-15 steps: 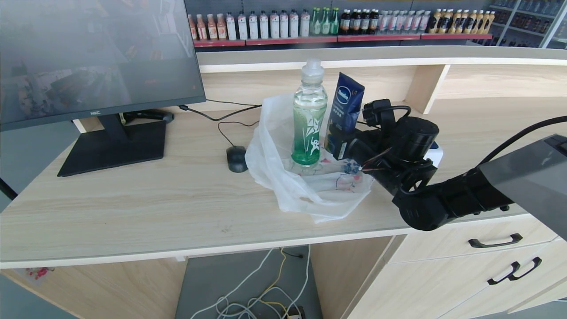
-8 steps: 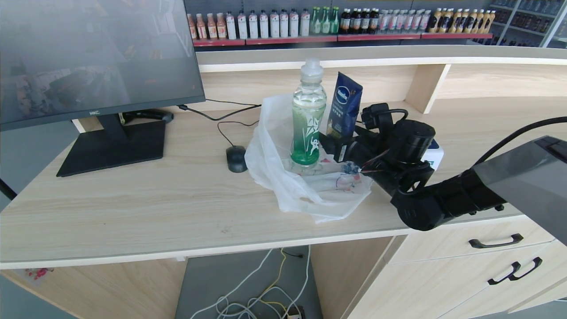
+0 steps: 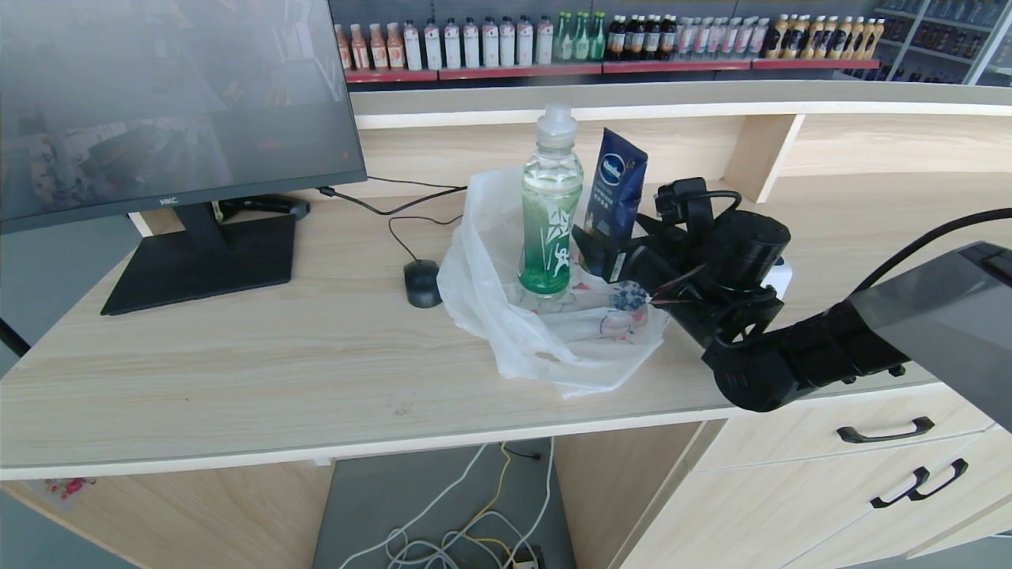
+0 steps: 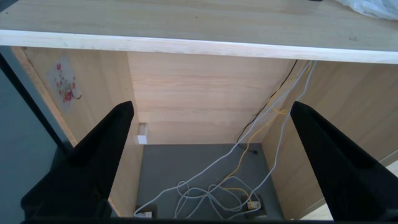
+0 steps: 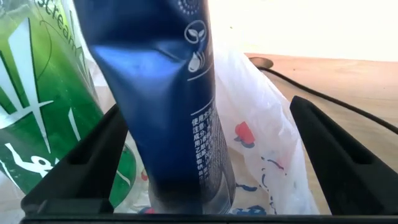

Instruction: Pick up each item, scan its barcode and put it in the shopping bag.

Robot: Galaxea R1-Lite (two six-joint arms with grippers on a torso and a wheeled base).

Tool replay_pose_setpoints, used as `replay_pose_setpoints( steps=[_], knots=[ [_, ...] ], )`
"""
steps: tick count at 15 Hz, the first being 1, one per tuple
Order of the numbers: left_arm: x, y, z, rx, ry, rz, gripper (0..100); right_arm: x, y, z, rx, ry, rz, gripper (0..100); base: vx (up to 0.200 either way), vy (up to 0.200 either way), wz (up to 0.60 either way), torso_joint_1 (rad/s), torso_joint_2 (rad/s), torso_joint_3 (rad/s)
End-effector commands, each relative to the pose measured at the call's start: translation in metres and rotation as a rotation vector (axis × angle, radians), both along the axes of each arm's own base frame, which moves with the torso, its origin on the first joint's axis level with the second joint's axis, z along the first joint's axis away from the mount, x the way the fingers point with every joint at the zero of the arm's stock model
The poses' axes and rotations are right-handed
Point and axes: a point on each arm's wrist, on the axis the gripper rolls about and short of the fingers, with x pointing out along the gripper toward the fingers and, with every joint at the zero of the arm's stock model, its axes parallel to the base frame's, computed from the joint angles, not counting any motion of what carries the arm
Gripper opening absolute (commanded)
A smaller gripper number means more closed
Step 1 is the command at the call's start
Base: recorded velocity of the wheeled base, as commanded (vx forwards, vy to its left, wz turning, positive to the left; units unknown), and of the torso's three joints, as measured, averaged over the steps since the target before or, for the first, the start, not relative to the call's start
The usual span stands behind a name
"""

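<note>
Tube [image 5: 165,93] between jaws of right tool [image 5: 205,109]

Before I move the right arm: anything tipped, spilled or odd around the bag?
Nothing spilled or tipped. The green bottle and blue tube stand upright on the shopping bag, which lies slumped around them. The tube looks dented; it stands between the open fingers of the right gripper.

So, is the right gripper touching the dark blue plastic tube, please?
Cannot tell: in the right wrist view one finger of the right gripper clears the dark blue plastic tube, which overlaps the other.
</note>
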Motion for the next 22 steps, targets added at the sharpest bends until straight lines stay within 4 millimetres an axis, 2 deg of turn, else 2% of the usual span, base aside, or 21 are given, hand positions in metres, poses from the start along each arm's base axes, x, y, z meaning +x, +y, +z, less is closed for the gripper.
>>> replay_pose_setpoints(
  steps=[1,4,8,10,13,16,18,20,21,22],
  knots=[
    [0.000,0.000,0.000,0.000,0.000,0.000,100,-0.005,-0.002,0.010,0.009,-0.023,0.000,100,0.000,0.000,0.00,0.000,0.00,0.000],
    [0.000,0.000,0.000,0.000,0.000,0.000,100,-0.025,-0.012,0.022,0.014,-0.035,-0.003,100,0.000,0.000,0.00,0.000,0.00,0.000],
    [0.000,0.000,0.000,0.000,0.000,0.003,100,-0.060,-0.029,0.054,0.045,-0.090,-0.007,100,0.000,0.000,0.00,0.000,0.00,0.000],
    [0.000,0.000,0.000,0.000,0.000,0.001,100,-0.083,-0.044,0.062,0.049,-0.090,-0.020,100,0.000,0.000,0.00,0.000,0.00,0.000],
    [0.000,0.000,0.000,0.000,0.000,0.003,100,-0.136,-0.075,0.071,0.068,-0.090,-0.051,100,0.000,0.000,0.00,0.000,0.00,0.000],
    [0.000,0.000,0.000,0.000,0.000,0.001,100,-0.205,-0.101,0.057,0.069,-0.064,-0.045,100,0.000,0.000,0.00,0.000,0.00,0.000],
    [0.000,0.000,0.000,0.000,0.000,0.000,100,-0.243,-0.115,0.045,0.080,-0.062,-0.042,100,0.000,0.000,0.00,0.000,0.00,0.000],
    [0.000,0.000,0.000,0.000,0.002,0.000,100,-0.281,-0.128,0.025,0.071,-0.052,-0.043,100,0.000,0.000,0.00,0.000,0.00,0.000],
    [0.000,0.000,0.000,0.000,0.000,0.000,100,-0.310,-0.139,0.007,0.068,-0.055,-0.041,100,0.000,0.000,0.00,0.000,0.00,0.000],
    [0.000,0.000,0.000,0.000,0.000,0.000,100,-0.331,-0.146,0.001,0.082,-0.068,-0.043,100,0.000,0.000,0.00,0.000,0.00,0.000]
  ],
)
